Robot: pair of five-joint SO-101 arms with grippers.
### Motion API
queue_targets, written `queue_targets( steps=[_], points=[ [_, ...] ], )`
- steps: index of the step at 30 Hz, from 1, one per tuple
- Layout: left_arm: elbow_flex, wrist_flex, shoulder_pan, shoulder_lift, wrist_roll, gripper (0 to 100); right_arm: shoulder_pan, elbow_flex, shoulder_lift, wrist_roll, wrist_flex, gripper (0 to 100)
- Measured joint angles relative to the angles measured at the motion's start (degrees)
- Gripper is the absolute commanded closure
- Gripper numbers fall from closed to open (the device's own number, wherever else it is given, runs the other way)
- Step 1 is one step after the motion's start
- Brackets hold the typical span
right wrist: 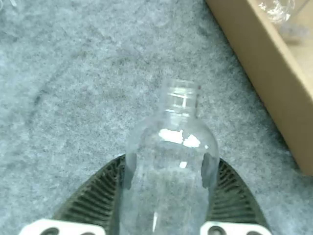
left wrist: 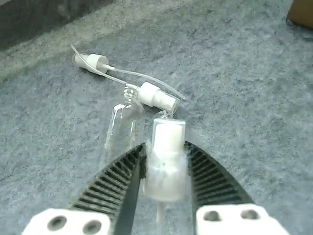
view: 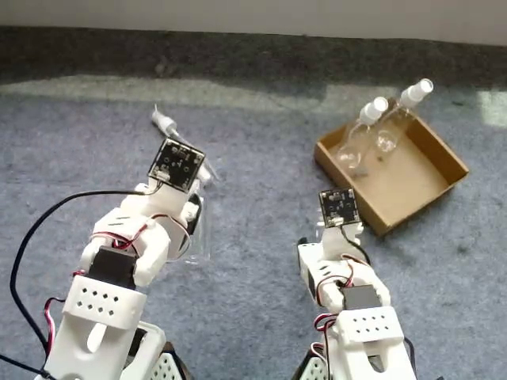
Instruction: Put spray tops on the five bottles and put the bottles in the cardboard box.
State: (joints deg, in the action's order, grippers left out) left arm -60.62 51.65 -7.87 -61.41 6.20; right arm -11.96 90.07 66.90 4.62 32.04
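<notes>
Left gripper point(left wrist: 165, 149) has its fingers pressed against a spray top point(left wrist: 165, 178), well apart from the cardboard box point(view: 408, 178). The right gripper point(right wrist: 169, 162) clamps an uncapped bottle point(right wrist: 168, 127) just beside the box's near wall, neck pointing away from its wrist and long axis running along the fingers. By my judgement, the coming move turns on one thing: the open neck lies boxward of the held top, so the left arm must carry it that way and line it up with the neck.
</notes>
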Motion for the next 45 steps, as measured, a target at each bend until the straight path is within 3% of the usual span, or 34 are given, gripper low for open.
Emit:
queue_targets(
  steps=[4,8,15,24,41,45],
  points=[
    [0.0,-0.4,0.0,0.0,-10.0,99,0.0,0.0,0.0,0.0,0.0,87.1],
    [0.0,-0.4,1.6,0.0,-13.1,99,0.0,0.0,0.0,0.0,0.0,87.1],
    [3.1,3.5,2.0,-1.6,-13.4,99,0.0,0.0,0.0,0.0,0.0,87.1],
    [8.4,12.9,2.3,-16.7,-13.0,99,0.0,0.0,0.0,0.0,0.0,87.1],
    [-1.8,13.4,2.4,-41.5,-8.4,99,0.0,0.0,0.0,0.0,0.0,87.1],
    [-4.3,13.4,2.4,-42.4,-6.3,99,0.0,0.0,0.0,0.0,0.0,87.1]
  ],
)
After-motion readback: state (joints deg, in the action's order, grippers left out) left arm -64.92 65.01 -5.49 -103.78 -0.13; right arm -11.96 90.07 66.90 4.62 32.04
